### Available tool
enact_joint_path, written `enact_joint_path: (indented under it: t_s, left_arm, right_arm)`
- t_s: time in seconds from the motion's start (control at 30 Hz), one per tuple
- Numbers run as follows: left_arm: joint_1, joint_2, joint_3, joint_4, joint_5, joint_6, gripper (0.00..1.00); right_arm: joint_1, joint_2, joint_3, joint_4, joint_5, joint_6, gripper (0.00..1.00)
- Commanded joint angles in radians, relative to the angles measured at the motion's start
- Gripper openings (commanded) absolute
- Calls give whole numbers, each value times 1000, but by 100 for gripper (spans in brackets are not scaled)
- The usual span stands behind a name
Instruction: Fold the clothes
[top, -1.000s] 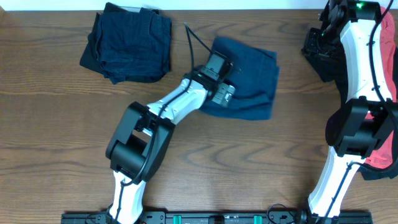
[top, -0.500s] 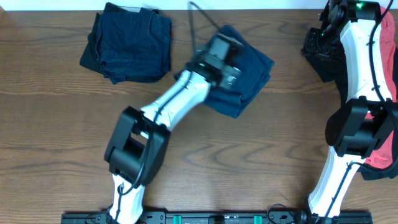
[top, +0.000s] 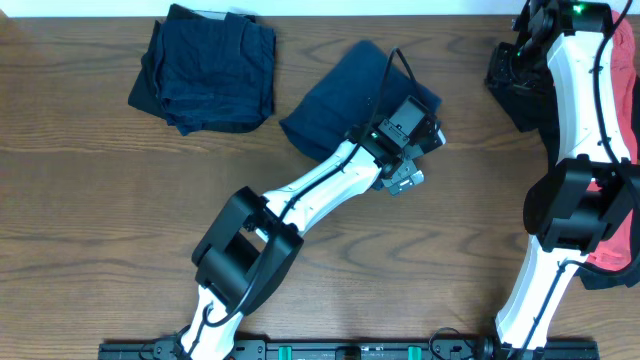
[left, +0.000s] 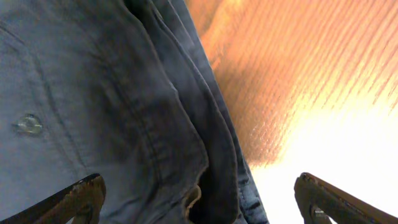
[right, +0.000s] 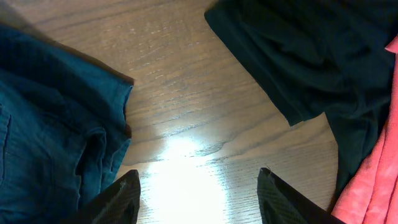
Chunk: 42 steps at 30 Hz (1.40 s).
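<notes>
Navy garment (top: 335, 100), folded soft and creased, lies beneath the left gripper (left: 199, 198), spread wide; right gripper (right: 198, 198) gapes too.

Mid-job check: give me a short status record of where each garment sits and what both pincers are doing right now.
folded stack: navy pile, far-left corner of the table, no arm near it
centre item: navy garment, folded, mid-table
left pincer: open, over the navy garment's right edge, gripping nothing
right pincer: open, bare wood between its fingers
right side: black garment and coral-red garment, crumpled beside the right arm
</notes>
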Motion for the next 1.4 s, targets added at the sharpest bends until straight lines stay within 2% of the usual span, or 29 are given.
enact_joint_path:
  t_s: [0.0,0.3,0.37,0.7,0.9,1.13,1.27,1.37]
  left_arm:
    - [9,50,5,-6,17,30,98]
    - [10,103,5,-36,10,35,100]
    - [13,108,5,-35,10,41,95]
    - [47,111,-26,-35,3,41,52]
    - [60,111,-30,-28,3,40,6]
    - [52,111,-30,-28,3,40,7]
    - [51,100,-29,-36,3,40,17]
    - [49,74,-24,-45,8,40,35]
  right_arm:
    - [-3,-2,13,2,-8,-15,59]
    - [-1,-2,13,2,-13,-14,57]
    - [-1,-2,13,2,-12,-15,58]
    - [-2,-2,13,7,-12,-15,58]
    - [-3,-2,13,8,-12,-15,57]
    - [-3,-2,13,8,-12,-15,57]
    - [-3,-2,13,10,-12,-15,57]
    - [-3,-2,13,10,-12,-15,57]
